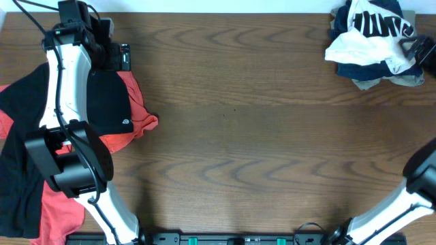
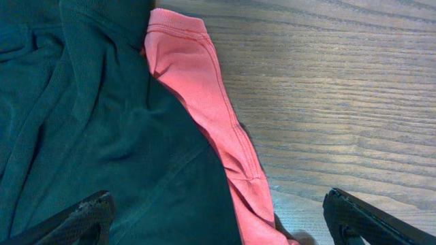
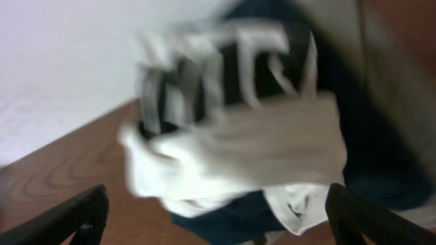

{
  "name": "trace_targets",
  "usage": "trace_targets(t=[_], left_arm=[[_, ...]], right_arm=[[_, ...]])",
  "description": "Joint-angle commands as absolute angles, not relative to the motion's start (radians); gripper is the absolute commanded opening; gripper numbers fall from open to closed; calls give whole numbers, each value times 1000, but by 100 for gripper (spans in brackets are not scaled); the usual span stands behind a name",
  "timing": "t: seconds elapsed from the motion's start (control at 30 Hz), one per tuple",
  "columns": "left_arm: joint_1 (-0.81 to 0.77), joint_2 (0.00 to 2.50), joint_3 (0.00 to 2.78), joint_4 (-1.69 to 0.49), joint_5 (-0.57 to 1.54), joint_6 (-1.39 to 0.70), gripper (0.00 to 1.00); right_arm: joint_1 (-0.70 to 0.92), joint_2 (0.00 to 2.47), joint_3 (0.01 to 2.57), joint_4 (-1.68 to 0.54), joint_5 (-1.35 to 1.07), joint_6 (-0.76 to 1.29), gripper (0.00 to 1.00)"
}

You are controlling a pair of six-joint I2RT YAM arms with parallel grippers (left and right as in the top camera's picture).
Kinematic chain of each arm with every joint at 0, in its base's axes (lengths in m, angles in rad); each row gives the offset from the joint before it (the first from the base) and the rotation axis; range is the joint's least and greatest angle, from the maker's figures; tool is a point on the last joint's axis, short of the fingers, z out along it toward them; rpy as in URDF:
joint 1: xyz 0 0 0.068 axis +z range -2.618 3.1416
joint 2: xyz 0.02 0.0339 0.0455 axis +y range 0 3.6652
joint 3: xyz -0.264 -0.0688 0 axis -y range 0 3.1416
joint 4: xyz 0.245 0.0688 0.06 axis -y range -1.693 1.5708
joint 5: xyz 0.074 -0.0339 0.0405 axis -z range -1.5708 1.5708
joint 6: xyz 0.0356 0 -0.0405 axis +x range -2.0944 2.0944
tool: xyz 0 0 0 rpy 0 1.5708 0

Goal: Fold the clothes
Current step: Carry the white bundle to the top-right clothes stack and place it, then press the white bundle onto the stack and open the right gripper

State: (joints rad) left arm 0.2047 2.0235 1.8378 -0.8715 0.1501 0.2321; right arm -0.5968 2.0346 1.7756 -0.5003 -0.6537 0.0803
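Big dark block letters on the white top [image 1: 354, 47] in the far-right pile [image 1: 371, 71], but I can't make out the word, and the right wrist view is blurred. There's a tiny pale logo [image 1: 126, 122] on the black garment [image 1: 102, 102], unreadable. That one lies over a coral garment [image 1: 143, 119] at the left edge. Left gripper [image 2: 221, 221] gapes wide above them, holding nothing. Right gripper [image 3: 221, 218] is also spread wide and empty, by the pile.

This looks like a robotics lab bench, not a home. There is a dark-brown wood-grain desk [image 1: 259, 136], with a white-and-black left robot arm [image 1: 65, 88] and its matching right robot arm [image 1: 409, 197] rising from the near edge. A black mounting rail with green fittings [image 1: 225, 239] runs along the front, and a plain pale wall [image 3: 54, 68] stands behind.
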Motion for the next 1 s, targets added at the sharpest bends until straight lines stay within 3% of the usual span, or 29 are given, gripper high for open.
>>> trace_targets(t=[0.0,0.37,0.77,0.97], left_arm=[[205,2020,1837,-874,149,223,99],[205,2020,1837,-874,149,223,98],[205,2020,1837,-874,149,223,98],[205,2020,1837,-874,149,223,98]], right_arm=[[-536,1903,1799,-504,-541,-19,99],[-319,2057,1798,-241,20,-35,99],[-305,2474,1798,-28,56,-35,99],[-296,2435,1799,-28,53,-31,99]])
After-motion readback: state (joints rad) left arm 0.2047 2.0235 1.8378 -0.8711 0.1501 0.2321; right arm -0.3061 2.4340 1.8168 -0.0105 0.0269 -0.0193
